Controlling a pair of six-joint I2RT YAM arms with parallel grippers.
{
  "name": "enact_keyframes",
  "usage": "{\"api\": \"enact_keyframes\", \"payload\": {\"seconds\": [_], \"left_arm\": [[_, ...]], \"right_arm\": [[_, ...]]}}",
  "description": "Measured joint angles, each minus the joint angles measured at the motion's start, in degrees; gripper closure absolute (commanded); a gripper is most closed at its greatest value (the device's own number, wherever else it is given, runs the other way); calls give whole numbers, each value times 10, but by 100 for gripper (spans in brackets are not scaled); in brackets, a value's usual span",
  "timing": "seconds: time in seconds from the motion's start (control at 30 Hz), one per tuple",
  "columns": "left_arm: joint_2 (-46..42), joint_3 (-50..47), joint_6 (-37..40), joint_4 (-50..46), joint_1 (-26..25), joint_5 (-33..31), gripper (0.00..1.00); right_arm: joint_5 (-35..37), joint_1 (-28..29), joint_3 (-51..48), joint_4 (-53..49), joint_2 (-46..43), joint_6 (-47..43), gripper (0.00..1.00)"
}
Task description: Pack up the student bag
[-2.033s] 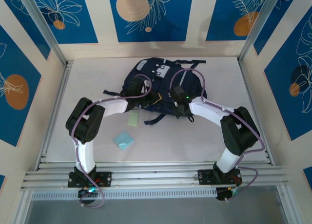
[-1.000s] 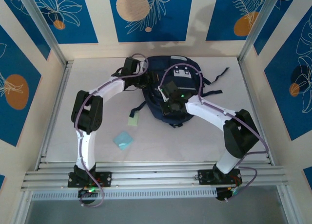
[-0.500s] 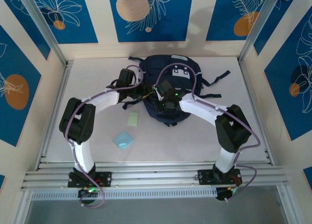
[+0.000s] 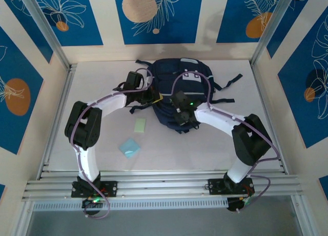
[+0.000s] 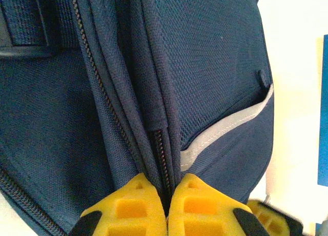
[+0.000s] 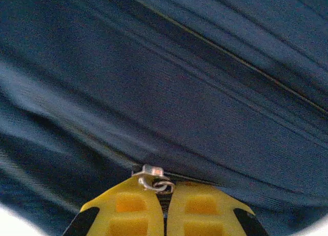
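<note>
The bag (image 4: 164, 72) lies at the far middle of the tabletop (image 4: 215, 138), its grey patch facing up. Over the last two seconds it has been turned. The newest change is on the left. A second ago the left end effector (image 5: 166, 192) stood open at the bag's far left edge. Now it has come in to the bag's left flank and closed, its yellow fingers pressed together on a fold of navy fabric along a zip line. The right end effector (image 6: 165, 191) has stayed shut and pinches the metal zip pull (image 6: 155, 180) at the bag's near side. With one side anchoring the cloth and the other on the pull, the pair looks set to draw a zip open, so packing proper has likely not begun.

Every zip in view looks closed, and the inside of the bag is hidden. A green card (image 4: 140, 125) and a blue pad (image 4: 130, 147) lie on the tabletop near the bag's left side, both outside it.
</note>
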Motion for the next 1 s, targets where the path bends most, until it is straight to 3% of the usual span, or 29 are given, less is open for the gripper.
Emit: {"api": "enact_keyframes", "payload": {"seconds": [0.2, 0.37, 0.43, 0.5, 0.63, 0.8, 1.0], "left_arm": [[0, 6, 18, -10, 12, 0, 100], [21, 64, 33, -54, 20, -9, 99], [47, 110, 38, -82, 28, -20, 72], [63, 136, 37, -92, 35, -39, 53], [54, 125, 28, -84, 45, -70, 28], [-36, 18, 10, -65, 49, -101, 23], [-130, -106, -60, 0, 44, -87, 21]], "right_arm": [[9, -91, 5, -37, -13, 2, 100], [-27, -118, 30, -42, -18, 11, 100], [-59, -110, 31, -31, -20, 17, 100], [-89, -91, 31, -15, -20, 25, 100], [-141, -33, 41, 8, -18, 48, 100], [-183, 8, 88, 15, 11, 78, 100], [-208, 18, 121, 39, 45, 98, 100]]}}
